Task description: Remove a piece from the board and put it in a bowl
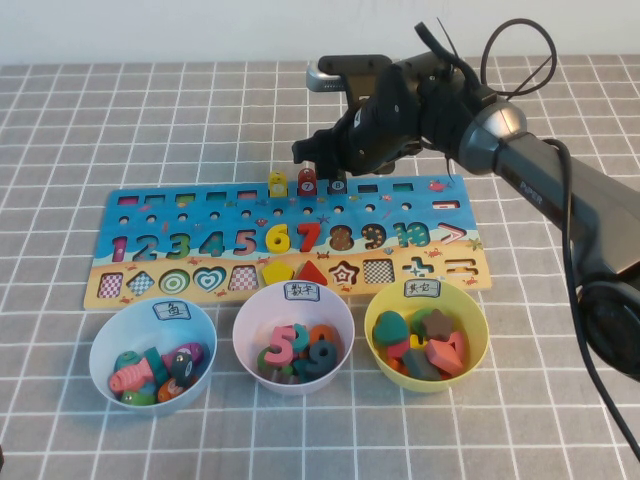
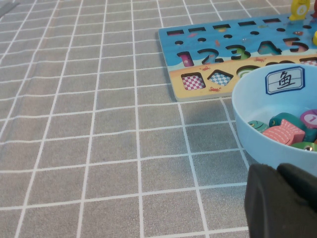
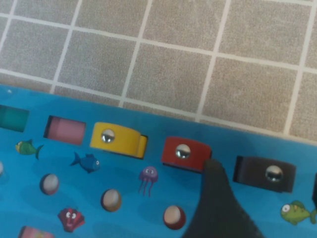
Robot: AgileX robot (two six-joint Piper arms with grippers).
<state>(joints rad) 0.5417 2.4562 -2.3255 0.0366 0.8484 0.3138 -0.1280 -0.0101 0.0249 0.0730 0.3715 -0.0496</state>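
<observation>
left gripper [image 2: 282, 198] hovers at the table's near left, just beside the blue bowl [image 1: 152, 357]; cannot tell whether it is parted or closed. bowl holds fish pieces. board [image 1: 200, 215] lies flat behind the three bowls. yellow peg [image 1: 277, 183], red peg [image 1: 307, 181] and dark piece [image 1: 338, 185] stand in the board's far row. right gripper [image 1: 325, 150] hovers over the piece, jaws parted, nothing held.
</observation>
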